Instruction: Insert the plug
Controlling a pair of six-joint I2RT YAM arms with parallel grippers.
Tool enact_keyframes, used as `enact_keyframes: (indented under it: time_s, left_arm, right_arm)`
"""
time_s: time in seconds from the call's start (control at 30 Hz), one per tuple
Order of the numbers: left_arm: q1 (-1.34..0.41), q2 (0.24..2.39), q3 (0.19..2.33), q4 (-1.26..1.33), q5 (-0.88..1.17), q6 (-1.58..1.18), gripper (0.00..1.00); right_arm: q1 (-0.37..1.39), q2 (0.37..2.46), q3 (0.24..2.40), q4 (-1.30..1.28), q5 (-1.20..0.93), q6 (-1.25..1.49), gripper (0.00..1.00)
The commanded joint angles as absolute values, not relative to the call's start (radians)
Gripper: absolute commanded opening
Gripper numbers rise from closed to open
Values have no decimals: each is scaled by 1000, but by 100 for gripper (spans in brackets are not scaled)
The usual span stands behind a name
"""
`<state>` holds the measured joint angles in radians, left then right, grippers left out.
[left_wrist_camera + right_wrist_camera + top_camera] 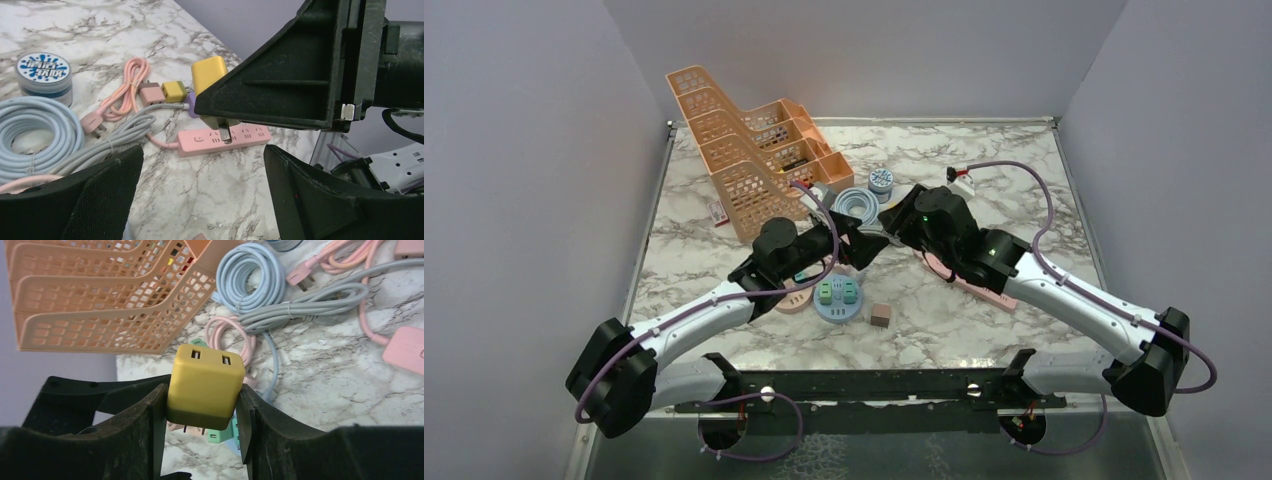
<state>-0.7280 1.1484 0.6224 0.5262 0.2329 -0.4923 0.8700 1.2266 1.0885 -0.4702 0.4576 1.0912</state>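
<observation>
Marble tabletop (1024,200), walled in plain grey, carries everything. Our right gripper (200,390) is clamped on the yellow plug (205,370), its fingers pressing two opposite sides and the prongs sticking out below them. Our left gripper (202,160) stands spread wide with nothing between its fingers, at the bottom of its own frame.

Past it, at the centre of the left wrist view, the pink power strip (197,144) lies flat and unheld. The prongs show in front of it, but we cannot tell whether they sit over a socket. A grey cable (300,305) and an orange rack (100,305) fill the top of the right wrist frame.

We judge two risks. The plug could pivot in the grip if the prongs catch the socket edge. The loose strip could also slide or tip when pushed on, since nothing pins it.
</observation>
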Motion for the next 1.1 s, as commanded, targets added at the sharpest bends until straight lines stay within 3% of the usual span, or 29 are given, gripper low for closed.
enact_keyframes:
  time_s: [0.0, 0.4, 0.6, 0.87, 0.97, 1.03, 1.07]
  left_arm:
    - [-733, 1171, 615, 695, 281, -545, 90]
    - [-737, 1187, 548, 913, 84, -723, 83]
    - [-744, 1220, 530, 1002, 5, -790, 74]
    - [-746, 1212, 530, 1009, -72, -785, 48]
    - [-746, 1218, 536, 1009, -43, -762, 27]
    - [-746, 1215, 532, 1009, -19, -721, 3]
    - [-747, 1208, 527, 1009, -10, -695, 0]
  right_arm:
    - [867, 1195, 1127, -426, 403, 1169, 42]
    - [867, 1185, 1113, -347, 325, 1322, 41]
    - [867, 1213, 1087, -268, 260, 1451, 41]
    - [867, 1240, 1076, -240, 202, 1443, 41]
    - [867, 1254, 1087, -251, 191, 1406, 47]
    - [864, 1260, 1106, -279, 190, 1358, 57]
    - [857, 1260, 1112, -295, 185, 1333, 63]
